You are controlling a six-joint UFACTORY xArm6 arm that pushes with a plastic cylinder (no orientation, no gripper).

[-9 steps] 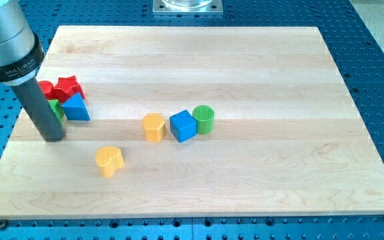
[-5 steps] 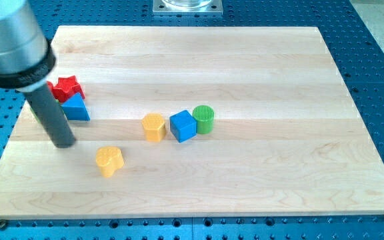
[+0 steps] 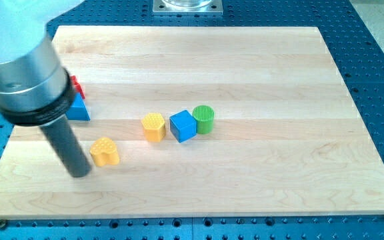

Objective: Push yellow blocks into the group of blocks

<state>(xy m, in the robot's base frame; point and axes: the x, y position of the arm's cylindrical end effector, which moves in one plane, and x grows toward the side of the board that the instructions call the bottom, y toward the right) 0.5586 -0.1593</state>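
A yellow heart-shaped block point(image 3: 105, 151) lies left of the board's middle, toward the view's bottom. My tip point(image 3: 79, 173) rests just to its lower left, close to or touching it. A second yellow block point(image 3: 154, 127), roughly hexagonal, sits beside a blue cube point(image 3: 183, 125) and a green cylinder point(image 3: 204, 119) near the centre. At the left edge a blue triangular block point(image 3: 79, 109) and a red block point(image 3: 77, 86) show partly behind the arm.
The wooden board point(image 3: 245, 60) lies on a blue perforated table. The arm's grey body point(image 3: 24, 73) covers the left-edge blocks. A metal mount point(image 3: 187, 6) stands at the view's top.
My tip moved toward the view's bottom and right, from beside the left-edge blocks to the yellow heart's lower left. The heart shifted slightly up and left. The arm now hides the green left-edge block.
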